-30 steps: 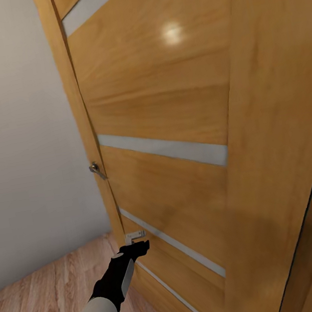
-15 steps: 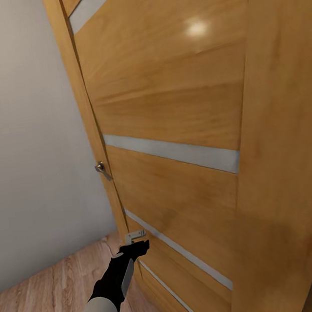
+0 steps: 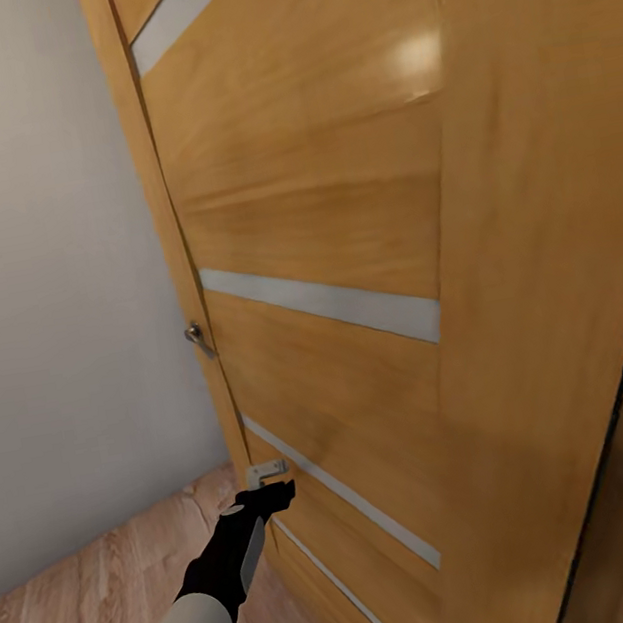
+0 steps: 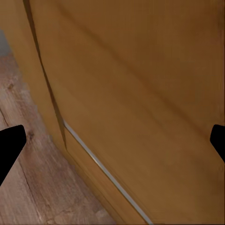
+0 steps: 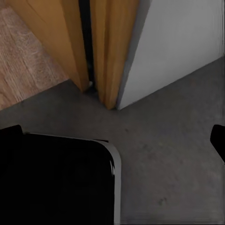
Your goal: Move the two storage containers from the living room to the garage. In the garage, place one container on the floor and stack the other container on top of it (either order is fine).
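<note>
**One wooden door fills the robot's view at the garage threshold**

One large orange-brown wooden door (image 3: 341, 246) takes up most of the head view, from 12 o'clock round to 5 o'clock. Pale frosted stripes (image 3: 320, 302) slant across its glossy panels. A small metal door handle (image 3: 195, 337) sits at its left edge, near 9 o'clock. A plain pale grey wall (image 3: 52, 274) covers the left side. Light wood plank flooring (image 3: 90, 622) lies at 7 o'clock.

The left arm reaches up from 6 o'clock, white forearm and black wrist. Its left gripper (image 3: 268, 473) is just beside the lower part of the door. In the left wrist view the black fingertips (image 4: 10, 143) stand far apart at opposite edges, so the gripper is spread wide with nothing between.

The right wrist view looks down on dark grey speckled concrete floor (image 5: 164, 154), meeting wood planks at the door frame (image 5: 110, 51). A fingertip of the right gripper (image 5: 218, 138) shows there; whether it is spread or closed cannot be told. A black rounded robot part (image 5: 56, 183) crosses that view.
</note>
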Robot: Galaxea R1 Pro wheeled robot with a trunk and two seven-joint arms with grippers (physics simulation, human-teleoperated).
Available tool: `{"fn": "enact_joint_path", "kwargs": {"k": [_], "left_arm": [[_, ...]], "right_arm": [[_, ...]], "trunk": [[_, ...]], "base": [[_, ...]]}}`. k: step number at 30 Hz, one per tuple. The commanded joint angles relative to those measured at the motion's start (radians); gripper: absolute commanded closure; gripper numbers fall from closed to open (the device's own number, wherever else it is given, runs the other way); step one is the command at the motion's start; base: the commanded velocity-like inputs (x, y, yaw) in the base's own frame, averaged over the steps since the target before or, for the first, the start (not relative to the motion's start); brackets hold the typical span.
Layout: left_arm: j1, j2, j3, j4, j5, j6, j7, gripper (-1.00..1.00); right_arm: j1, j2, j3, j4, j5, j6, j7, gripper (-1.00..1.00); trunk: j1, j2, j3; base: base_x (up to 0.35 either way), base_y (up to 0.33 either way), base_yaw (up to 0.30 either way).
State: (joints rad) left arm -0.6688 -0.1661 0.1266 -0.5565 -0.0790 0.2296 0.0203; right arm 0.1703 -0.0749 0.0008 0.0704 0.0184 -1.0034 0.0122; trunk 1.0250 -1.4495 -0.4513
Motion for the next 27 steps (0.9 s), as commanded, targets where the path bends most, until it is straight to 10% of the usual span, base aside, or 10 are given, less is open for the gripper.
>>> {"fn": "enact_joint_path", "kwargs": {"k": [1, 27], "left_arm": [[0.000, -0.008, 0.002, -0.003, 0.011, 0.005, -0.008, -1.00], [0.000, -0.008, 0.002, -0.003, 0.010, 0.005, -0.008, -1.00]], "right_arm": [[0.000, 0.000, -0.001, 0.002, 0.001, -0.003, 0.001, -1.00], [0.003, 0.000, 0.002, 0.002, 0.003, 0.000, 0.002, -1.00]], "trunk": [[0.000, 0.000, 0.000], [0.000, 0.000, 0.002]], "base": [[0.000, 0.000, -0.270], [0.000, 0.000, -0.101]]}}
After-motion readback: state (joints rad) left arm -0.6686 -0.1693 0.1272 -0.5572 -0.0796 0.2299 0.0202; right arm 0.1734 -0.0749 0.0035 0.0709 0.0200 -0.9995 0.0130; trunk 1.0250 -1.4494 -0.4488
